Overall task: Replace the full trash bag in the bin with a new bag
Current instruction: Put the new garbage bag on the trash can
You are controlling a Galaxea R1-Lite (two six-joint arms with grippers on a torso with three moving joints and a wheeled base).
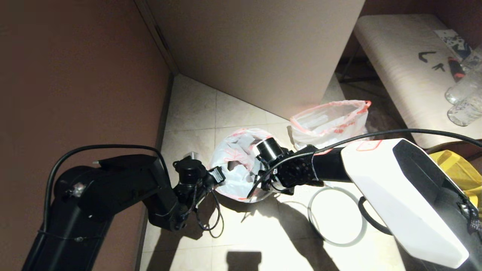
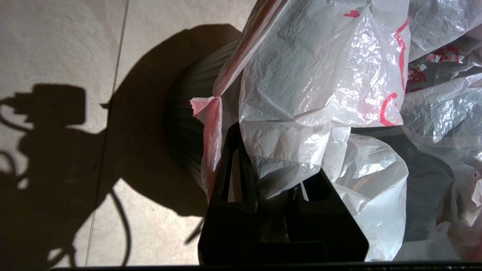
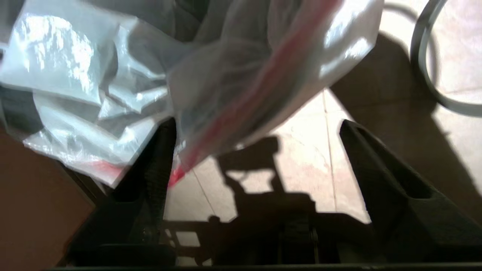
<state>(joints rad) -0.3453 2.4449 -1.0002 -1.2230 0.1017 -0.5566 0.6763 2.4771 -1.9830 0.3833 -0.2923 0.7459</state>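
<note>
The new bag (image 1: pixel 235 158) is draped over the bin, slack and crumpled, with its red hem and red print showing. Of the bin, only a dark ribbed wall (image 2: pixel 184 124) shows beside the film. My left gripper (image 1: pixel 217 175) sits at the bag's left edge, and in its wrist view this gripper (image 2: pixel 267 165) is shut on a fold of the film. My right gripper (image 1: pixel 260 184) is at the bag's right edge; the same gripper (image 3: pixel 256 126) is open, with the hem hanging over one finger (image 3: pixel 158 169). The full trash bag (image 1: pixel 331 120) stands behind on the floor. The grey hoop (image 1: pixel 309 218) lies on the floor.
A pale panel (image 1: pixel 263 56) rises behind the bags and a brown wall (image 1: pixel 75 75) closes the left side. A bench (image 1: pixel 399 64) at the right carries clear bottles (image 1: pixel 463 98). A yellow tote (image 1: pixel 459 169) sits behind my right arm. The hoop (image 3: pixel 416 64) also shows near my right gripper.
</note>
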